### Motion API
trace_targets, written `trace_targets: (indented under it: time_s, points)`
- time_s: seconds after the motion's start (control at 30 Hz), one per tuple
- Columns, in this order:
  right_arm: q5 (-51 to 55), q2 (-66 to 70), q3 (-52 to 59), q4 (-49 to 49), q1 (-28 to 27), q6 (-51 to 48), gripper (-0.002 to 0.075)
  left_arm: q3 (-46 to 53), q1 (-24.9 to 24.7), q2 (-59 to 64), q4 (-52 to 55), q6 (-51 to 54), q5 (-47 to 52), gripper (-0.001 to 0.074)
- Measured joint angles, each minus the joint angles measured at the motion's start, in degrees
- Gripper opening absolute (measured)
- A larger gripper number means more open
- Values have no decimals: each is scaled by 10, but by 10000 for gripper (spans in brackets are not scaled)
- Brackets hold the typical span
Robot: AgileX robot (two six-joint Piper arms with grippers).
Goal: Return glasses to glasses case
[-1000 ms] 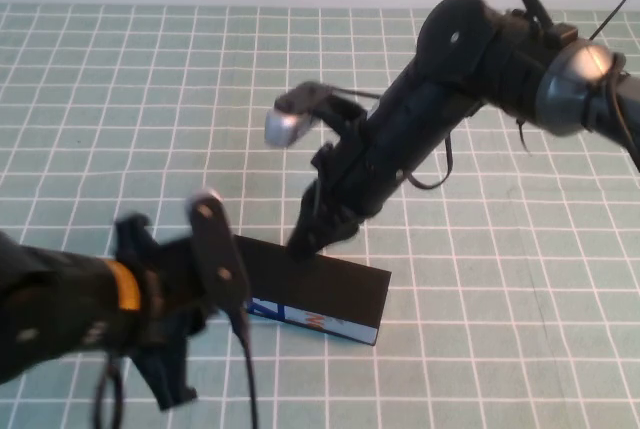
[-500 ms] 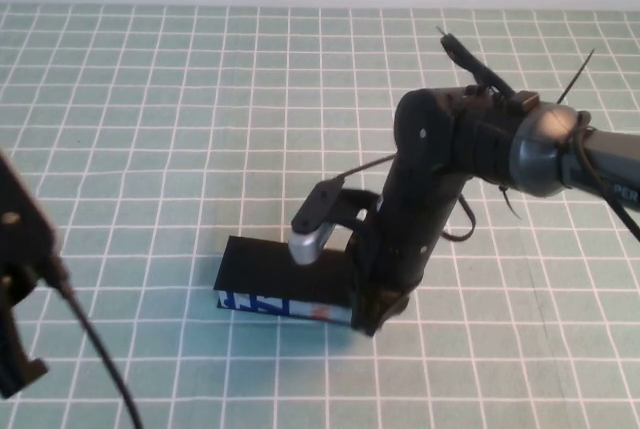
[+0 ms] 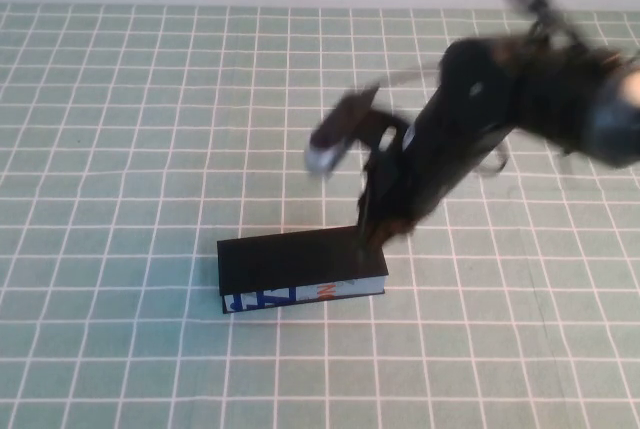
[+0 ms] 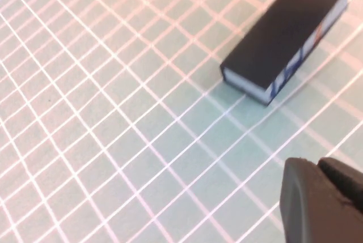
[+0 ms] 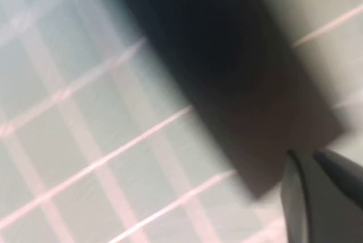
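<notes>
case: the glasses case lies shut on the green grid mat, black lid up, its blue-and-white edge with the orange mark facing the robot.
glasses: not visible in any view.
right gripper: the right gripper points down at the far right corner of the case, blurred; its claw is shut and holds nothing.
left gripper: the left gripper shows only as a dark tip in the left wrist view, away from the case; its claw is shut and holds nothing.
</notes>
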Motion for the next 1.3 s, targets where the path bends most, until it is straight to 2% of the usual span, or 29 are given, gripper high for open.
trace_targets:
  time_s: [0.23, 0.43, 0.57, 0.67, 0.8, 1.0, 1.13, 1.3]
  points:
    - [-73, -191, 0, -104, -15, 156, -13, 0, 0, -84, 0, -104, 26, 1]
    - [-86, -367, 18, -125, -39, 218, -13, 6, 0, -142, 99, -244, 25, 1]
    - [-115, -497, 104, -129, -41, 251, -13, 51, 0, -179, 152, -339, -11, 1]
    - [-155, -614, 202, -131, -41, 288, -13, 105, 0, -197, 145, -380, -49, 1]
    - [-206, -772, 356, -132, -42, 314, -13, 172, 0, -202, 107, -382, -105, 1]
    - [-213, -965, 568, -138, -42, 361, -13, 234, 0, -202, 81, -353, -175, 1]
    - [-211, -1029, 640, -138, -42, 364, -13, 235, 0, -202, 81, -350, -210, 1]
    - [-185, -1054, 664, -117, -42, 365, -13, 235, 0, -202, 83, -350, -239, 1]
